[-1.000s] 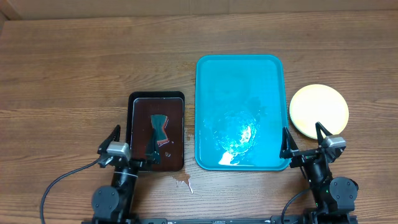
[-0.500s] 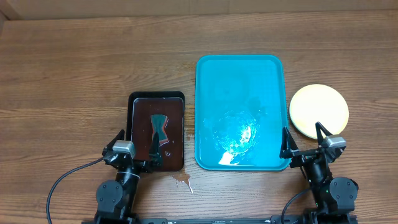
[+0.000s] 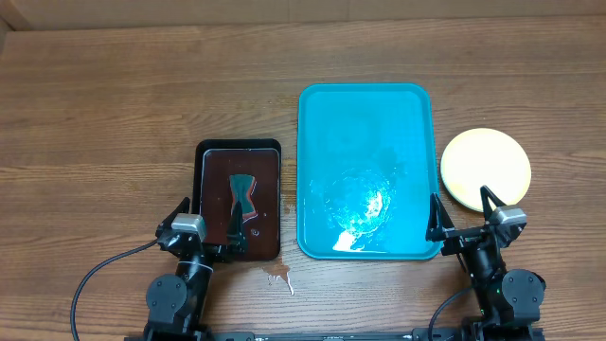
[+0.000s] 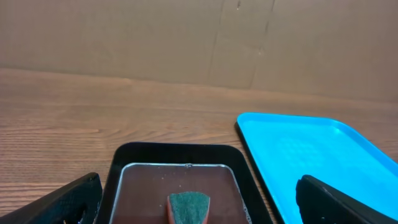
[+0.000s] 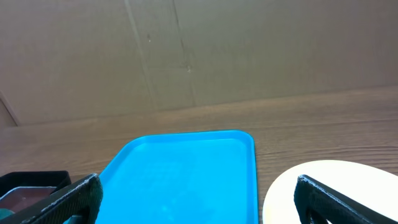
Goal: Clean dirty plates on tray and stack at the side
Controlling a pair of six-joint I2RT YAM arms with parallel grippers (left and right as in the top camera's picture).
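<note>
1. Starting with the left gripper: jaws flung wide, nothing between them; it hovers well above the table at the near end of the black tray, one finger showing at each lower corner of the wrist view.
2. Over to the right gripper: splayed apart as well and holding nothing; it sits at the near right corner of the turquoise tray, with one finger toward the tray's rim and the other toward the plates.
3. Just past the left fingers, a sponge lies in the black tray's brown, wet-looking inside; the left wrist view shows its green top and an orange edge.
4. The turquoise tray lies mid-table, just right of the black tray with a strip of wood between them; its near half glints wet.
5. The plates sit on the table, off the turquoise tray and just beside its right edge; only a pale yellow top disc shows, and how many lie under it I cannot tell.
6. A small brown splotch marks the wood just in front of the black tray's near right corner.
</note>
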